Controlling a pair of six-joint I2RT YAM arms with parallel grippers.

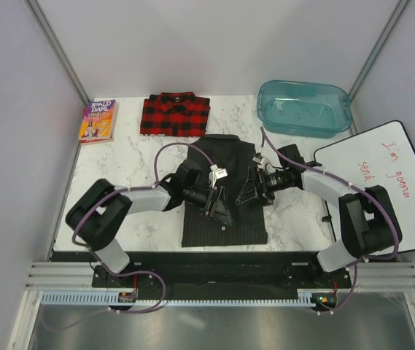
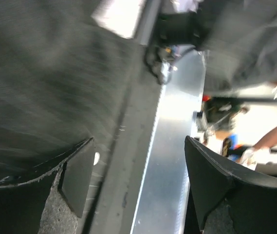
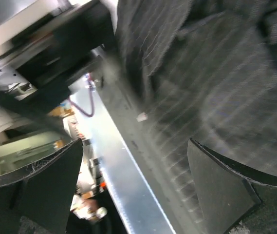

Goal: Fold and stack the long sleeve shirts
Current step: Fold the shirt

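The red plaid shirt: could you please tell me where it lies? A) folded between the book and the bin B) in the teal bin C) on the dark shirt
A: the red plaid shirt lies folded at the far edge of the table, between the book and the teal bin.

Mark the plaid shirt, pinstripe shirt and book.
plaid shirt (image 1: 174, 117), top view, middle of the folded front.
pinstripe shirt (image 1: 247, 227), top view, bare lower part near the hem.
book (image 1: 98, 122), top view, middle of the cover.
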